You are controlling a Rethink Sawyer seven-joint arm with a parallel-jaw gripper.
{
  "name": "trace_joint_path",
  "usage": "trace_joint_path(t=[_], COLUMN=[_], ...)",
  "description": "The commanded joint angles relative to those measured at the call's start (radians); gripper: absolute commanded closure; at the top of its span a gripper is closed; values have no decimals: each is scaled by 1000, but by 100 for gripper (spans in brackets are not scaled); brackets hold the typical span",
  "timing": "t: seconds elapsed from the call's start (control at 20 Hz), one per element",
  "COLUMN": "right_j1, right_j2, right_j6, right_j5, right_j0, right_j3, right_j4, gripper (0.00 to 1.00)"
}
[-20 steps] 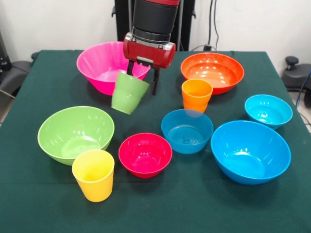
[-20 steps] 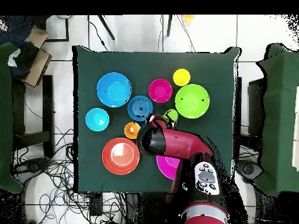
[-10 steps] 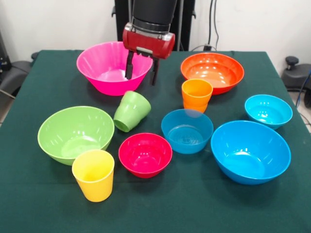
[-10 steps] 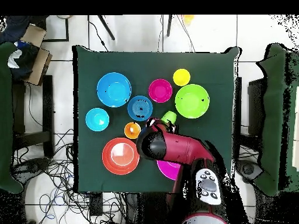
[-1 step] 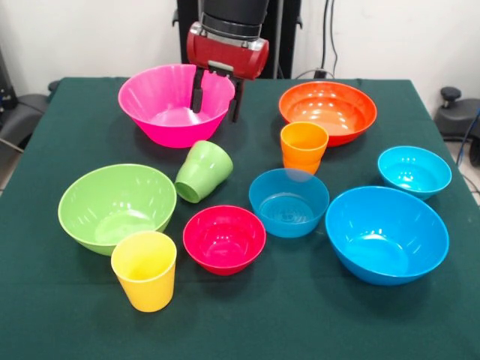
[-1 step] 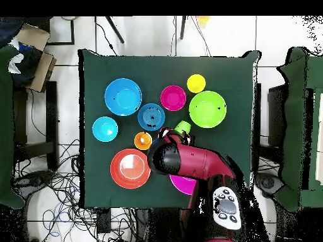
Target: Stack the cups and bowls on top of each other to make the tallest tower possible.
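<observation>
Claw [image 5: 216,94] empty, fingers apart, upper centre. Green cup [image 5: 203,172] tipped on desk [image 5: 300,315]: probably light, stiff, slick; best pinched across rim wall.

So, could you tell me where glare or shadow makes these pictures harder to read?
Front view: soft white highlights sit inside the orange bowl and red bowl, yet every rim reads clearly; shadows on the table are faint. Overhead view: the arm hides most of the pink bowl and part of the green cup.
</observation>
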Motion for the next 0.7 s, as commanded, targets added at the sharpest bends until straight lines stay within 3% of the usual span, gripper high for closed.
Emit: trace_joint_path(t=[0.05,0.7], right_j1=[7,13], right_j2=[64,59], right_j6=[78,79], right_j5=[138,152], right_j0=[13,15], right_j3=[24,8], right_j4=[2,-2], gripper=[0,0])
